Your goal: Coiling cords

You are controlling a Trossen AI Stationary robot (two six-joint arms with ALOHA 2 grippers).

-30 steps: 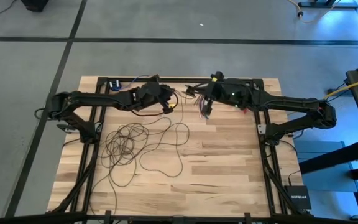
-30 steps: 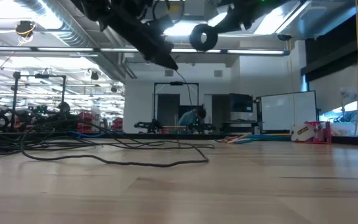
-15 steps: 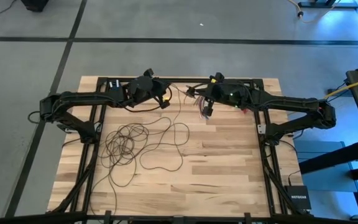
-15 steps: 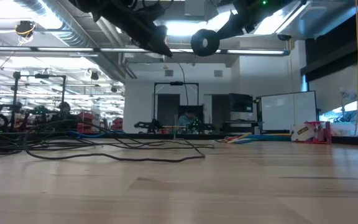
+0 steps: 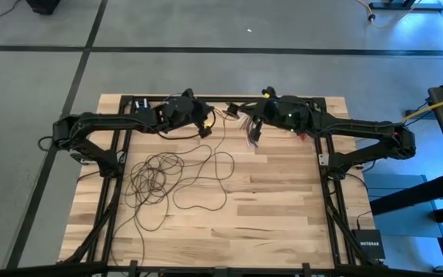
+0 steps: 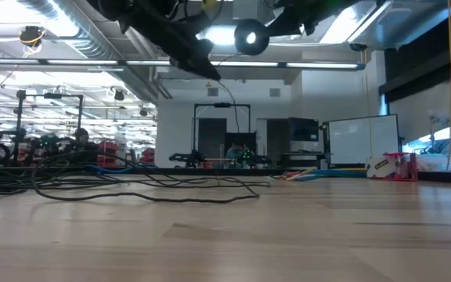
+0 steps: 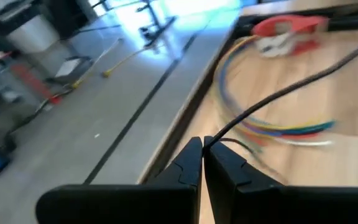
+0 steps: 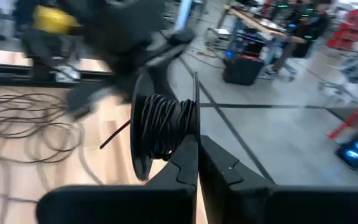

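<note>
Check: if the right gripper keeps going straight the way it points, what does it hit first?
Probably the left gripper, beyond the black spool wound with cord that the right gripper holds. Depth is unclear.

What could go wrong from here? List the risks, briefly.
1. The loose cord lies in many overlapping loops on the table; pulled in as it is, it may knot or snag.
2. The left gripper pinches only a thin strand, which could slip out under tension.
3. The right gripper holds the spool by its rim; it may tilt or drop, spilling the wound turns.
</note>
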